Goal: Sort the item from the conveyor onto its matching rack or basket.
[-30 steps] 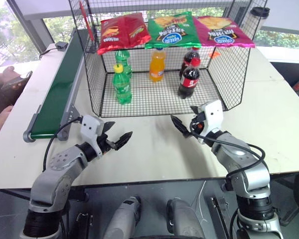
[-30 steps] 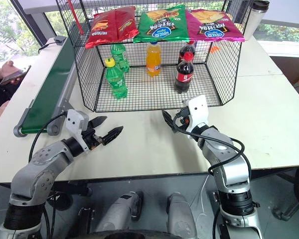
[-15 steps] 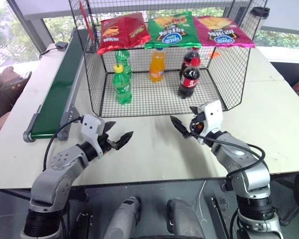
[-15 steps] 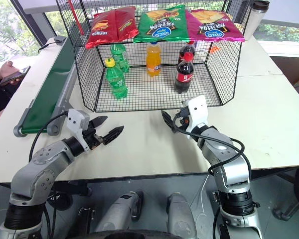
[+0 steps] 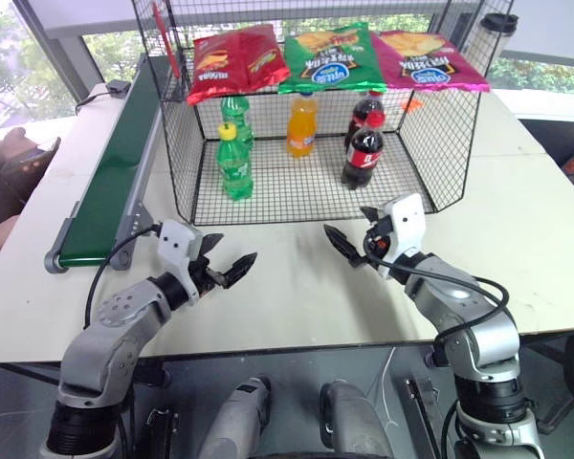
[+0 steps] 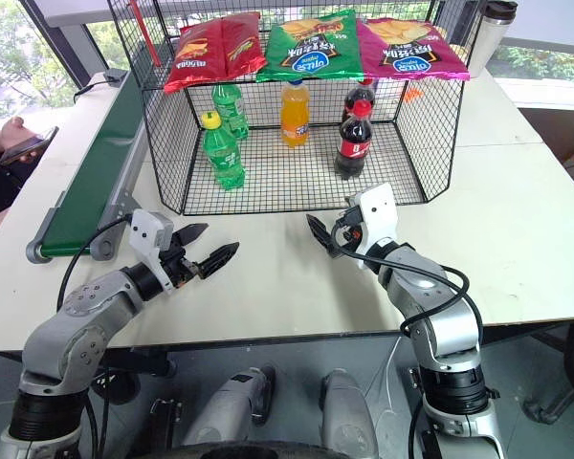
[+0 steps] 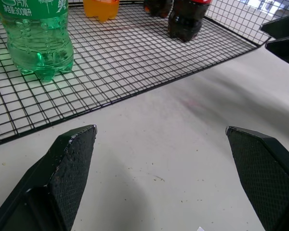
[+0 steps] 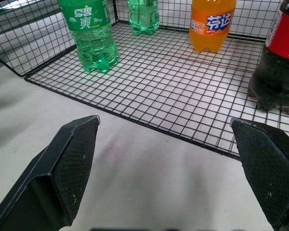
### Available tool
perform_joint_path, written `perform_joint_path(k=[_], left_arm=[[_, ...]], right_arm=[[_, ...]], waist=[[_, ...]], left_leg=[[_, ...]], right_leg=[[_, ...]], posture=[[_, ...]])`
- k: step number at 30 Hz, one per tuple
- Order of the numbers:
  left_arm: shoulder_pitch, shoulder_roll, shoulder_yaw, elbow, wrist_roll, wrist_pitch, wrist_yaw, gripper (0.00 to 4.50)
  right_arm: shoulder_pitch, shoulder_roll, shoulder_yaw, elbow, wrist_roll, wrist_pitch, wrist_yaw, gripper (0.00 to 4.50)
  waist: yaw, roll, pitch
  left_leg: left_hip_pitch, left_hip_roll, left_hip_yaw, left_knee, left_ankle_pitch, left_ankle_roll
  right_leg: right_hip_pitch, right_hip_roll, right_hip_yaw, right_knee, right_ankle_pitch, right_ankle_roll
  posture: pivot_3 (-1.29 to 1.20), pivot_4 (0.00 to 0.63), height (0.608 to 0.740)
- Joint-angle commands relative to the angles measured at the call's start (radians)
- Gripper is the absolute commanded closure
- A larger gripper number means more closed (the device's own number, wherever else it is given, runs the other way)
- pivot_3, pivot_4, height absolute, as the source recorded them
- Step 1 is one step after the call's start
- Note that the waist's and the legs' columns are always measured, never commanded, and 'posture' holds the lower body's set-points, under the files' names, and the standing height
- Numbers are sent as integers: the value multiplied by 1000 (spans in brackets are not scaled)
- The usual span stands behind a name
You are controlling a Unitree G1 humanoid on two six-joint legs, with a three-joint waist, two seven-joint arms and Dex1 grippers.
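Observation:
The item is out of view. The conveyor (image 5: 110,182), a dark green belt in a grey frame, runs along the table's left side with nothing on its visible stretch. The black wire-mesh basket (image 5: 440,143) stands at the back centre, its open side facing me. My left gripper (image 5: 231,249) hovers open over the table in front of the basket's left corner, nothing between its fingers (image 7: 70,159). My right gripper (image 5: 346,222) hovers open before the basket's front edge, also empty, fingers (image 8: 72,154) spread wide.
Inside the basket stand two green bottles (image 5: 233,163), a blue-capped orange bottle (image 5: 301,124) and two cola bottles (image 5: 364,153). Three chip bags (image 5: 330,57) lie on its top. A person's hands with a phone (image 5: 24,158) are at the left. A tumbler (image 5: 496,33) stands back right.

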Motion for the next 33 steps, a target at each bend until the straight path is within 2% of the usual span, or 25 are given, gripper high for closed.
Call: perform_joint_path(k=[1, 7, 11, 18, 33], left_arm=[[-11, 2, 5, -39, 7, -32, 1, 0], [-13, 4, 3, -34, -7, -14, -6, 0], [-21, 1, 2, -22, -7, 0, 2, 0], [-19, -3, 0, -24, 4, -14, 6, 0], [-22, -11, -8, -18, 25, -52, 7, 0]], right_arm=[[-7, -7, -8, -58, 18, -4, 5, 26], [11, -38, -13, -81, 73, 22, 61, 26], [43, -109, -22, -121, 151, 49, 163, 26], [46, -167, -32, -128, 223, 64, 230, 26], [47, -190, -7, -118, 215, 37, 222, 26]], waist=[[0, 0, 0], [0, 0, 0], [1, 0, 0], [1, 0, 0], [3, 0, 0]], left_leg=[[0, 0, 0, 0, 0, 0], [0, 0, 0, 0, 0, 0], [0, 0, 0, 0, 0, 0], [0, 0, 0, 0, 0, 0], [-1, 0, 0, 0, 0, 0]], right_leg=[[0, 0, 0, 0, 0, 0], [0, 0, 0, 0, 0, 0], [0, 0, 0, -1, 0, 0], [0, 0, 0, -1, -1, -1], [0, 0, 0, -2, -1, -2]], posture=[[0, 150, 739], [0, 150, 739], [0, 150, 739], [0, 150, 739], [0, 150, 739]])
